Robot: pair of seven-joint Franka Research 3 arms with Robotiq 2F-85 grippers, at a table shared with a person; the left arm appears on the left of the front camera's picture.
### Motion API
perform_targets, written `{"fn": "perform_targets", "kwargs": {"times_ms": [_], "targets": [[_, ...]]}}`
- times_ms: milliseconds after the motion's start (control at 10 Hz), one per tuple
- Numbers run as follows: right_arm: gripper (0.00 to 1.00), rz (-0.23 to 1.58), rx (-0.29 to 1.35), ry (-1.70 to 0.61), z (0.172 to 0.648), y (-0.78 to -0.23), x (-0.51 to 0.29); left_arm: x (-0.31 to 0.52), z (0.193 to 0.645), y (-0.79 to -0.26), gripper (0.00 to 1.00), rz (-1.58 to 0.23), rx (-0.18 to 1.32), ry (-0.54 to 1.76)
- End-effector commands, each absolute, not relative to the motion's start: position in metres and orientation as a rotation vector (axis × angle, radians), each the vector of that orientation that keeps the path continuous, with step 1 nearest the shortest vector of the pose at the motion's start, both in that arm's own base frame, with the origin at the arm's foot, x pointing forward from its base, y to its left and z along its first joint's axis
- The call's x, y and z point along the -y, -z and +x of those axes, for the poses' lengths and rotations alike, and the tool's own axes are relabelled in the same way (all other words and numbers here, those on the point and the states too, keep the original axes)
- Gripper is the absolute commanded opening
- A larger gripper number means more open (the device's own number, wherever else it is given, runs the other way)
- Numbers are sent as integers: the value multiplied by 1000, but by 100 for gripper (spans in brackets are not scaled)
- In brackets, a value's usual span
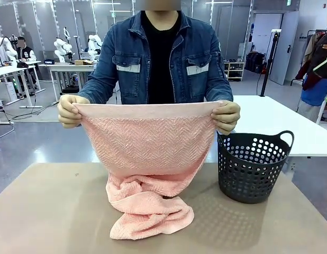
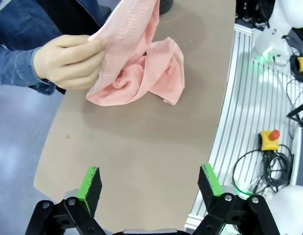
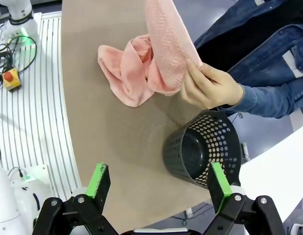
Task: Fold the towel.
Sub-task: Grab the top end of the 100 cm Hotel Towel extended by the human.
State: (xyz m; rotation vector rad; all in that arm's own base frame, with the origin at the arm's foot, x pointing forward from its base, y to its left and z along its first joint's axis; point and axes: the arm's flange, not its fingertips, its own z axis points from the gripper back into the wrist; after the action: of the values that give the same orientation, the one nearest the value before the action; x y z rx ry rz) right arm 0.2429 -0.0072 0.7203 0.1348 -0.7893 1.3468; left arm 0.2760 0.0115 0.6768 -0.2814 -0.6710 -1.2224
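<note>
The salmon-pink towel point(image 1: 147, 148) hangs from the person's two hands point(image 1: 70, 111), which pinch its top corners above the table. Its lower part lies bunched on the brown tabletop point(image 1: 52, 211). In the left wrist view the towel point(image 2: 141, 63) is far ahead of my left gripper point(image 2: 150, 188), which is open and holds nothing. In the right wrist view the towel point(image 3: 141, 63) lies ahead to the left, and my right gripper point(image 3: 159, 185) is open and holds nothing above the table's edge.
A dark perforated plastic basket point(image 1: 253, 164) stands on the table at the right, close to the person's hand point(image 3: 208, 88); it shows as the basket point(image 3: 203, 149) just ahead of my right fingers. Cables and an emergency stop button point(image 2: 270, 138) lie beyond the table's edge.
</note>
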Motion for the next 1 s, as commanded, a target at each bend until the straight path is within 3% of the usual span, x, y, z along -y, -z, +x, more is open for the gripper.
{"fn": "perform_targets", "kwargs": {"times_ms": [0, 300, 600, 900], "targets": [[100, 127, 786, -1337, 239, -725, 7, -11, 274, -681, 100, -261, 671, 1214], [100, 133, 792, -1363, 240, -722, 7, -13, 275, -678, 100, -285, 675, 1230], [100, 116, 654, -1459, 262, -746, -76, 74, 290, -731, 100, -5, 708, 1461], [100, 45, 597, -1505, 277, -746, -129, 143, 311, -762, 100, 123, 602, 1566]]}}
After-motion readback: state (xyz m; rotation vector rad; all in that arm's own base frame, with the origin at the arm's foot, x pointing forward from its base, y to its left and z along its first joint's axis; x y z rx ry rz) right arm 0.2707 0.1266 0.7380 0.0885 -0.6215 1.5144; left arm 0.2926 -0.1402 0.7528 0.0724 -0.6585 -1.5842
